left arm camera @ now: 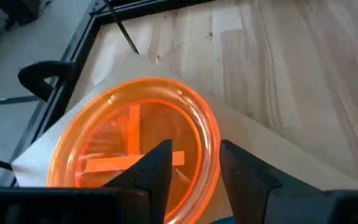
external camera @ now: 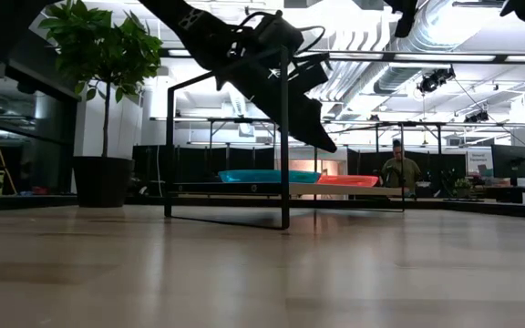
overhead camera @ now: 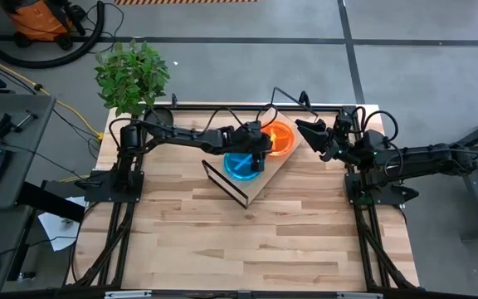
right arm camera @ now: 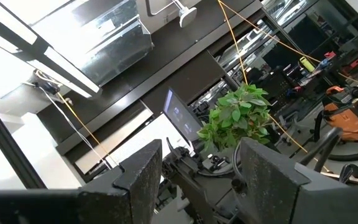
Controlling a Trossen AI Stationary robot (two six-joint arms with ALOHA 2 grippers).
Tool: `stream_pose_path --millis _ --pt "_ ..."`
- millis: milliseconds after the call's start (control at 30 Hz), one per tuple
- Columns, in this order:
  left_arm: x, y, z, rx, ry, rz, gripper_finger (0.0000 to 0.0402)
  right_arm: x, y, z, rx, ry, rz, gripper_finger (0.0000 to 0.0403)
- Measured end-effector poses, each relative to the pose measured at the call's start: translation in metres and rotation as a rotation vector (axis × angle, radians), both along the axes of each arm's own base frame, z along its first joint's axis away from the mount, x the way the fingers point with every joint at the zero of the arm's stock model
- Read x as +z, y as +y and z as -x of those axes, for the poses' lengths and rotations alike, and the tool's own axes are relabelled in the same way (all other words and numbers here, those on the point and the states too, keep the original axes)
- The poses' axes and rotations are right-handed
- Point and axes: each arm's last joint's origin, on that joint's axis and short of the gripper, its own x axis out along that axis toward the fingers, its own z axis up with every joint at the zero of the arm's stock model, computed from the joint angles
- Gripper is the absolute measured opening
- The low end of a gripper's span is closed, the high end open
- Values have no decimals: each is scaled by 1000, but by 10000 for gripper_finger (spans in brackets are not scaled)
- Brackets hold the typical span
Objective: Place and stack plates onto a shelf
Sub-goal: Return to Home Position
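Note:
The shelf [overhead camera: 260,178], a light board with black wire ends, lies diagonally at the table's far middle. Orange plates [overhead camera: 280,139] rest on its far-right part and cyan-blue plates [overhead camera: 239,167] on its near-left part; how many are stacked does not show. The low view shows the blue plates [external camera: 267,176] and orange plates [external camera: 347,180] flat on the board. My left gripper [overhead camera: 264,143] hovers open above the orange plates' rim [left arm camera: 207,149], clear of them in the low view [external camera: 326,141]. My right gripper [overhead camera: 307,129] waits open, raised off the shelf's far-right end.
A potted plant [overhead camera: 131,75] stands at the table's far-left corner. The shelf's tall wire frame end [external camera: 283,137] rises beside my left arm. Bare tabletop [overhead camera: 247,241] stretches toward the near edge. A person [external camera: 399,169] stands in the room far behind the table.

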Motion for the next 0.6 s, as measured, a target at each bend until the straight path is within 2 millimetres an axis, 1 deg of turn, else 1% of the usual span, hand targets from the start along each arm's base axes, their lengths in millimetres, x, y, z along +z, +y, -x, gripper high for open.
stream_pose_path --millis 133,200,267,367,433,533,600 --pt "2 -1 4 20 26 36 142 0 0 0 0 0 0 200" --pt "13 -2 8 20 20 58 146 0 0 0 0 1 0 200" --pt "30 -5 16 -15 7 112 146 0 0 0 0 5 0 200" --pt "67 -5 32 -50 -61 197 142 -1 0 0 -11 17 4 200" --pt "98 -8 48 -76 -122 240 136 -2 0 -1 -18 23 15 200" --pt "145 -13 78 -116 -231 268 124 -2 0 -1 -25 33 29 200" --pt "175 -19 101 -139 -296 262 113 -2 0 -1 -27 38 34 200"
